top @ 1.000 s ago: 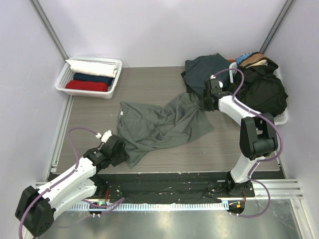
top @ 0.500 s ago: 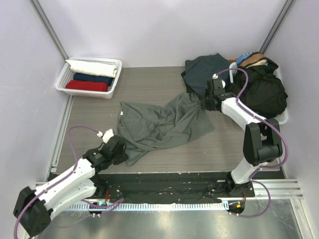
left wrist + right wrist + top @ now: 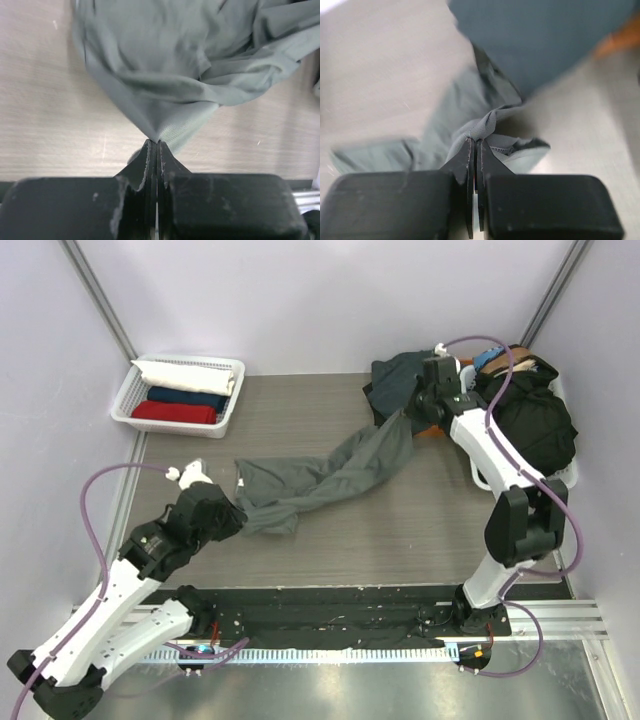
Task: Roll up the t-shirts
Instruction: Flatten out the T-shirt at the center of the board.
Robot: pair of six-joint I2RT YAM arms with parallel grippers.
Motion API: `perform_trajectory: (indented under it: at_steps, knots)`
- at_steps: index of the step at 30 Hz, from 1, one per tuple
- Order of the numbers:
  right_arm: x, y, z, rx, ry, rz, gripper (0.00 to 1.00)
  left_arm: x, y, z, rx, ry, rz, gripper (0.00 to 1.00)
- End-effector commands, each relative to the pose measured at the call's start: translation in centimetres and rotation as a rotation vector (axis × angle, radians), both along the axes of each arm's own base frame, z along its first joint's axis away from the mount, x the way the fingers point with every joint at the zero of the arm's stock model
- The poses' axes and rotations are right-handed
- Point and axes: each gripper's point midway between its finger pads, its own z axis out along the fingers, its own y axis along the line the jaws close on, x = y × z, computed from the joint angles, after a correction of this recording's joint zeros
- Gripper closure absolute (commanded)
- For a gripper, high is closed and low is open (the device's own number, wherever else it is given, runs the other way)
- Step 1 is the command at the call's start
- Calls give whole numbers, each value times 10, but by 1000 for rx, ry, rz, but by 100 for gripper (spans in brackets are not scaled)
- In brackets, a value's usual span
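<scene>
Both finger pairs are pinched tight together, each on a fold of the same grey-green t-shirt (image 3: 330, 470). Left gripper (image 3: 154, 146) clamps a bunched corner at the shirt's near-left end, and the cloth fans out past the tips over the wood-grain table (image 3: 40, 125). Right gripper (image 3: 474, 142) clamps a gathered edge at the shirt's far-right end, just beside a dark teal t-shirt (image 3: 540, 35). The grey-green shirt runs as a twisted, crumpled band diagonally between the two grippers, near-left to far-right, across mid-table. At far right a black t-shirt (image 3: 535, 425) is heaped over a second basket (image 3: 567, 478), with the teal one spilling off it to the left. At far left a white lattice basket (image 3: 125, 408) holds three rolls: white roll (image 3: 185, 375) farthest, navy roll (image 3: 185, 396) in the middle, red roll (image 3: 172, 412) nearest.
</scene>
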Motion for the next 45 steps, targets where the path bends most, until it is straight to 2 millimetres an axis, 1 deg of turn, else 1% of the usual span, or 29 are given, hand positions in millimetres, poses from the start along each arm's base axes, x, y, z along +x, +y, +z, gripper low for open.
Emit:
perform_trajectory:
  at_steps: [1, 2, 3, 4, 5, 6, 7, 8, 9, 10, 11, 12, 13, 14, 15, 16, 17, 18, 19, 20, 22, 23, 24, 25, 27, 34, 39, 44, 45]
  knots:
    - [50, 1, 22, 27, -50, -28, 99, 13, 16, 39, 84, -65, 2, 100]
    - [57, 4, 21, 35, -49, -25, 99, 18, 20, 42, 86, -69, 15, 100]
    - [73, 7, 14, 46, -43, -28, 90, 27, 16, 50, 81, -80, 13, 100]
    - [79, 12, 12, 60, -40, -13, 67, 34, 19, 50, 81, -76, 12, 100]
    - [82, 14, 8, 63, -29, -4, 32, 39, 18, 50, 75, -73, 7, 100]
    - [86, 16, 4, 68, -19, 5, 28, 48, 15, 53, 59, -83, 2, 100]
    - [83, 18, 2, 69, -9, 14, 26, 56, 14, 47, 67, -61, -8, 100]
    - [79, 18, 3, 63, -10, 18, 26, 63, 15, 43, 40, -37, -7, 100]
    - [69, 14, -11, 50, 21, 18, 26, 71, 14, 42, 26, -46, -9, 100]
    - [61, 12, 2, 48, -9, 22, 27, 77, 13, 31, 25, -15, -12, 100]
    - [56, 10, 4, 42, -24, 22, 30, 82, 14, 29, -6, -3, -15, 100]
    - [41, 5, -19, 21, 27, 23, 32, 89, 11, 30, -29, -17, -22, 100]
    - [29, 3, -8, 19, 3, 28, 35, 93, 11, 20, -38, 7, -22, 100]
    - [12, 1, -33, 15, 47, 39, 43, 96, 11, 18, -61, 12, -22, 100]
    - [3, -1, -37, 10, 46, 43, 46, 103, 11, 18, -71, 1, -22, 100]
    - [-3, -2, -30, 13, 7, 46, 53, 106, 12, 15, -71, 10, -20, 100]
    - [-20, -6, -57, -1, 60, 44, 54, 109, 15, 15, -68, 9, -16, 100]
    - [-26, -10, -64, -15, 61, 42, 55, 111, 18, 13, -62, 11, -11, 100]
    - [-27, -13, -68, -26, 53, 31, 59, 113, 20, 15, -60, 6, -9, 100]
    - [-33, -15, -81, -35, 81, 32, 60, 114, 21, 14, -58, 5, -7, 100]
    - [-33, -10, -91, -17, 109, 48, 59, 114, 24, 14, -63, 3, -6, 100]
    - [-31, -5, -97, -1, 126, 61, 57, 114, 24, 15, -61, -1, -9, 100]
    - [-28, -4, -100, 7, 131, 52, 52, 113, 26, 16, -59, -5, -6, 100]
    - [-26, 3, -101, 37, 132, 70, 49, 113, 26, 16, -56, -4, -8, 100]
    - [-22, 7, -109, 50, 147, 74, 47, 111, 29, 16, -49, -6, -5, 100]
    - [-9, 13, -133, 86, 165, 54, 47, 106, 30, 13, -46, -2, -16, 100]
    - [-1, 16, -150, 79, 182, 49, 47, 106, 31, 18, -47, -16, -21, 100]
    - [5, 22, -158, 101, 181, 47, 54, 103, 34, 22, -41, -22, -14, 100]
    - [8, 23, -157, 107, 166, 47, 62, 103, 34, 22, -40, -22, -11, 100]
